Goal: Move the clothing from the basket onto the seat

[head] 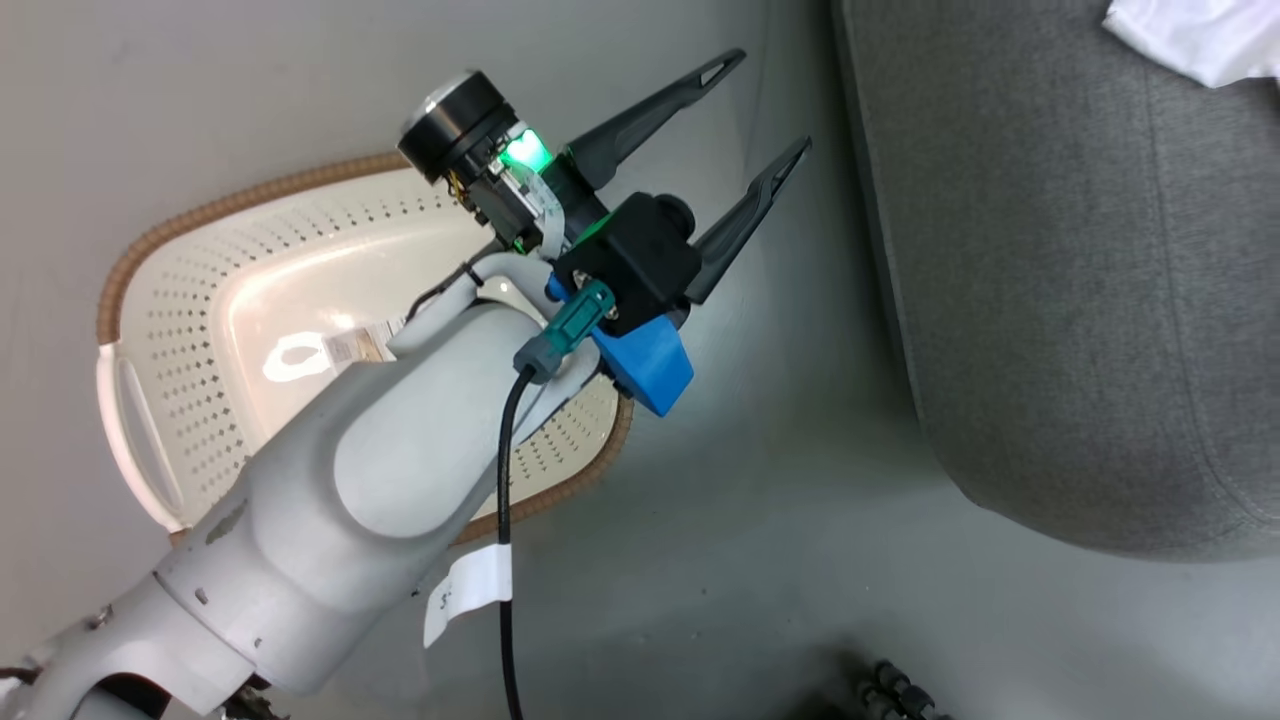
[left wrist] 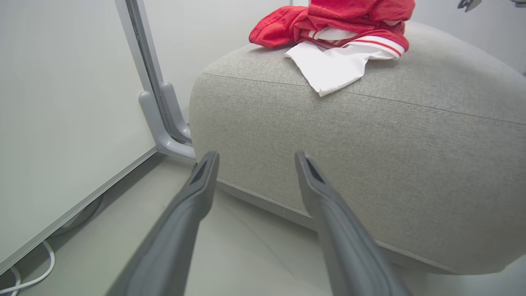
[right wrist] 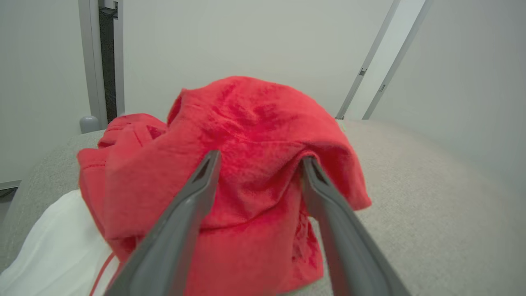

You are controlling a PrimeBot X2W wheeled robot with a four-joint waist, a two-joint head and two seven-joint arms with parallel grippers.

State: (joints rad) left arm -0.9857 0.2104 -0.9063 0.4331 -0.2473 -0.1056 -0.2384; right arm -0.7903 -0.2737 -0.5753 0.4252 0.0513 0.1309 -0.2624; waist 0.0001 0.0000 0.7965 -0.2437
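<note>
Head view: the left fingers (head: 650, 110) are held apart between the basket (head: 180, 290) and the seat (head: 1050, 300). Left wrist view: the clothing (left wrist: 349, 16) is seen heaped on the seat. Right wrist view: the right fingers (right wrist: 185, 205) are spread, clothing bunched between them.

The pale robot arm (head: 380, 480) hides part of the cream-white holey plastic basket (head: 180, 300). The left wrist view's top edge cuts off the bright red soft clothing (left wrist: 349, 12).
</note>
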